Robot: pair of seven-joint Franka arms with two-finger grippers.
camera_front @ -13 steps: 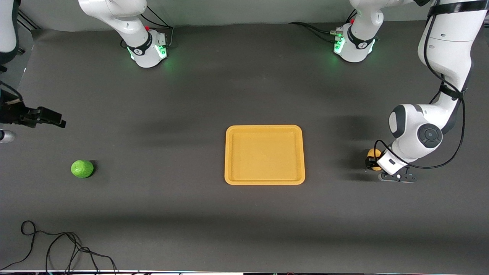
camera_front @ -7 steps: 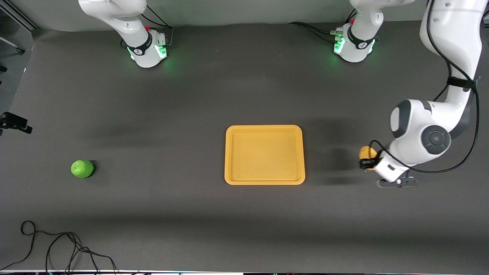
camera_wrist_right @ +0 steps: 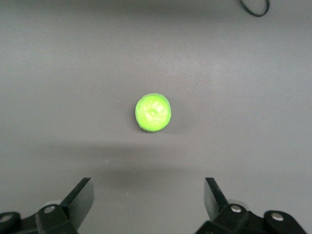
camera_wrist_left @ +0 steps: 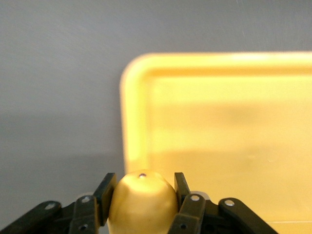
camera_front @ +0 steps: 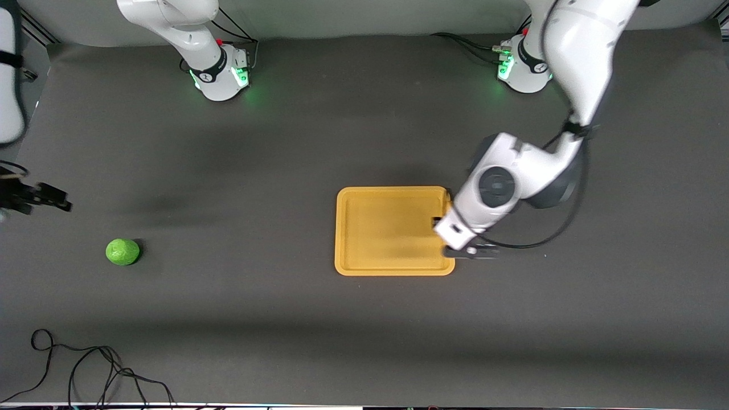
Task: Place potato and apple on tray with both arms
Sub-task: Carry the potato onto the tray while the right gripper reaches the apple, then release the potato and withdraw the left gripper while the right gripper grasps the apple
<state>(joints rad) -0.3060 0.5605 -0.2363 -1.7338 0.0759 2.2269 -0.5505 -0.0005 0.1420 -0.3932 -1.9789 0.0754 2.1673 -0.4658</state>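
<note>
My left gripper (camera_front: 438, 222) is shut on the tan potato (camera_wrist_left: 141, 202) and holds it over the rim of the yellow-orange tray (camera_front: 393, 230) at the edge toward the left arm's end. The tray fills much of the left wrist view (camera_wrist_left: 219, 122). In the front view the wrist hides the potato. The lime-green apple (camera_front: 122, 251) lies on the dark mat toward the right arm's end. My right gripper (camera_front: 42, 196) is open and empty, up over the mat near the apple, which shows between and ahead of its fingers in the right wrist view (camera_wrist_right: 153, 112).
A black cable (camera_front: 85, 370) lies looped on the mat at the corner nearest the front camera at the right arm's end. The two arm bases (camera_front: 219, 74) stand along the edge farthest from the front camera.
My left arm has lifted the potato off the mat at its end of the table and carried it to the tray's edge. My right gripper has shifted at the edge of the front view.
</note>
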